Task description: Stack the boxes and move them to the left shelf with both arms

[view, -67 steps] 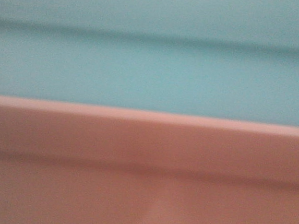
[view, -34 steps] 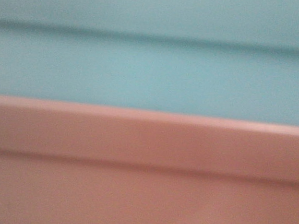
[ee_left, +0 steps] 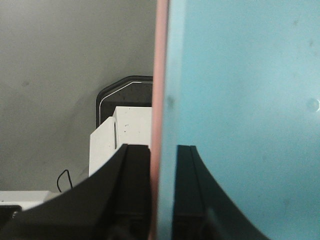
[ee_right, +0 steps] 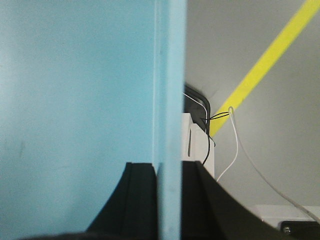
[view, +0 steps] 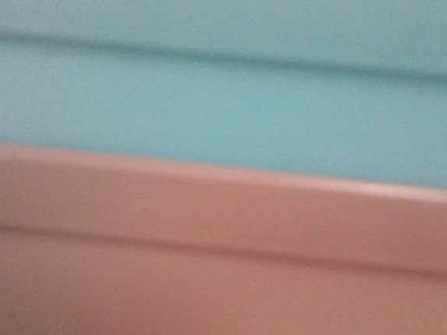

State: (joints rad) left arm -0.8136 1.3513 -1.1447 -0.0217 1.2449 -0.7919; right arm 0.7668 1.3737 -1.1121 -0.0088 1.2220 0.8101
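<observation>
While the sky-blue tub (view: 228, 113) sits stacked in the salmon-pink tub (view: 212, 292), very near the front camera, the left gripper (ee_left: 161, 152) jaws pinch both tubs' walls together and the right gripper (ee_right: 169, 167) jaws pinch the blue wall.

Probably a lab or workshop: a yellow tape line (ee_right: 270, 60) crosses the bare grey table top (ee_right: 270, 160), with loose wires (ee_right: 216, 118) beside a white box (ee_left: 132, 125).

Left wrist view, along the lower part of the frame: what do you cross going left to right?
One black gripper finger → pink tub wall, seen edge-on → second black gripper finger → blue tub.
</observation>
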